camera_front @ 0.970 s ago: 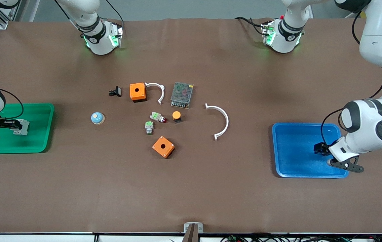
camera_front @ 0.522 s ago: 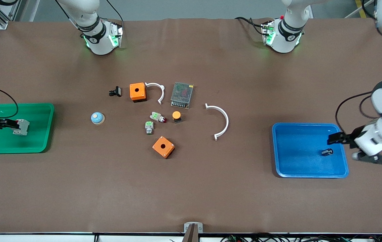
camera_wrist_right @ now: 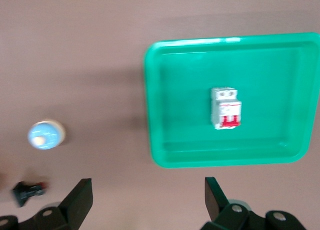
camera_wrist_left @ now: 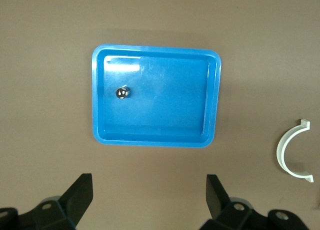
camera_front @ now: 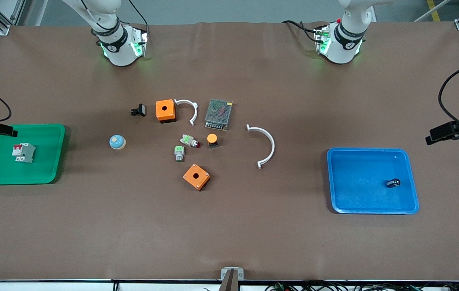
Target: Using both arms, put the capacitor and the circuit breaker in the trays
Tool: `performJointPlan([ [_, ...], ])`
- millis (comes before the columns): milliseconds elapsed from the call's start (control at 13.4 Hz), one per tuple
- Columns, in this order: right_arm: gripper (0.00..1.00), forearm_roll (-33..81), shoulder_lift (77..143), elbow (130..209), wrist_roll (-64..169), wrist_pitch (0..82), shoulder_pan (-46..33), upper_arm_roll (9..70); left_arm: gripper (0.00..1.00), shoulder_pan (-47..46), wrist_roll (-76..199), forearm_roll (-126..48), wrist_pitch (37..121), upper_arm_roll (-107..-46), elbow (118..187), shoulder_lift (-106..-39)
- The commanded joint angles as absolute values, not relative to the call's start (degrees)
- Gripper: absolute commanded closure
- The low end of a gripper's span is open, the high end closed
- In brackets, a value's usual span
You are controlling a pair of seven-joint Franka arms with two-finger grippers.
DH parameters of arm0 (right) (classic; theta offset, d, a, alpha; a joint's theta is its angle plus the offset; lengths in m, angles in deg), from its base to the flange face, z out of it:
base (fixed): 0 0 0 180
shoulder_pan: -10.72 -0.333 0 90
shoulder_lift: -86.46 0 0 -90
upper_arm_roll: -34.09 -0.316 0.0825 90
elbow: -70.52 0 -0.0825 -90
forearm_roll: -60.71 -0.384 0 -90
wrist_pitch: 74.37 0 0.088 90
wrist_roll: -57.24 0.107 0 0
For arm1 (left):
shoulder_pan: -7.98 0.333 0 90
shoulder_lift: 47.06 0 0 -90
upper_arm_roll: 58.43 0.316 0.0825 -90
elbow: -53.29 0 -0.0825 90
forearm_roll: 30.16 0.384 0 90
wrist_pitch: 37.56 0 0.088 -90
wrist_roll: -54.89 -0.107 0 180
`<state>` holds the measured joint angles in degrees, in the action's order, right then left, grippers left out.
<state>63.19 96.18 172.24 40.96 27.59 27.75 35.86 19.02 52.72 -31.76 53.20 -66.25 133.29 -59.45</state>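
The capacitor (camera_front: 392, 183), a tiny black cylinder with a shiny top, lies in the blue tray (camera_front: 336, 202) at the left arm's end of the table. It also shows in the left wrist view (camera_wrist_left: 122, 92). The white-grey circuit breaker (camera_front: 23, 152) with red toggles lies in the green tray (camera_front: 57, 169) at the right arm's end, and shows in the right wrist view (camera_wrist_right: 226, 107). My left gripper (camera_front: 433, 136) is open and empty, raised over the table beside the blue tray. My right gripper (camera_front: 7, 131) is open and empty, raised over the green tray's edge.
Mid-table lie two orange boxes (camera_front: 165, 110) (camera_front: 196, 176), two white arcs (camera_front: 265, 143) (camera_front: 189, 109), a metal mesh unit (camera_front: 218, 114), an orange-capped button (camera_front: 212, 139), two grey-green push-buttons (camera_front: 179, 153), a black clip (camera_front: 138, 110) and a blue dome (camera_front: 117, 142).
Both arms have risen and drawn back toward the table's ends. The left gripper let the capacitor go in the blue tray; the right gripper let the circuit breaker go in the green tray.
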Motion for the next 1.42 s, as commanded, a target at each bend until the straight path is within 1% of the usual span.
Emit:
performJointPlan([
  [0,0.01,61.3,91.2,177.6,46.0,28.0,23.6,36.2,0.00,18.9,53.4,-31.6,51.3,-66.4,132.1,-57.1],
  [149,0.01,59.3,89.5,179.8,50.0,28.4,20.2,36.3,0.00,17.7,53.7,-31.6,51.3,-67.3,132.5,-54.8],
  [224,0.01,59.2,88.8,180.1,51.8,28.3,18.7,36.3,0.00,15.2,55.1,-31.6,51.0,-66.7,133.3,-53.7],
  [299,0.01,59.1,88.1,180.2,53.9,28.2,17.1,36.3,0.00,13.3,56.7,-31.7,49.6,-65.0,135.4,-51.9],
  [373,0.01,59.2,86.9,180.1,55.4,27.9,15.7,36.3,0.00,9.8,57.1,-31.9,49.8,-62.2,138.3,-49.5],
  [448,0.00,59.1,85.9,180.1,55.5,27.8,15.3,36.2,0.00,7.6,57.2,-32.1,49.8,-60.3,139.8,-48.6],
  [522,0.00,59.0,84.5,180.0,55.7,27.7,14.3,36.2,0.00,7.2,57.2,-32.5,49.7,-59.3,141.1,-47.7],
  [672,0.00,58.8,82.3,179.5,57.1,27.0,12.1,36.2,0.00,7.6,57.2,-33.5,49.8,-59.4,143.2,-45.9],
  [746,0.00,58.8,82.2,177.7,57.1,26.4,11.8,36.2,0.00,7.8,57.2,-33.6,49.8,-59.8,144.2,-45.5],
  [821,0.00,58.8,82.5,174.0,57.1,24.6,11.5,36.2,0.00,7.9,57.2,-33.6,49.7,-59.8,144.5,-44.8],
  [896,0.00,58.8,83.1,168.4,56.9,21.8,11.5,36.3,0.00,7.9,57.2,-33.6,49.3,-59.8,144.4,-44.3],
  [970,0.00,58.9,83.9,165.0,56.9,19.3,11.5,36.3,0.00,7.9,57.3,-33.6,48.4,-59.8,144.4,-43.7],
  [1194,0.00,59.4,84.9,161.0,56.4,17.9,11.9,36.5,0.00,7.8,57.3,-33.0,47.4,-59.8,146.6,-42.3],
  [1343,0.00,58.8,84.9,158.9,56.5,17.8,12.4,36.7,0.00,7.8,57.3,-32.8,47.9,-59.8,146.4,-42.0],
])
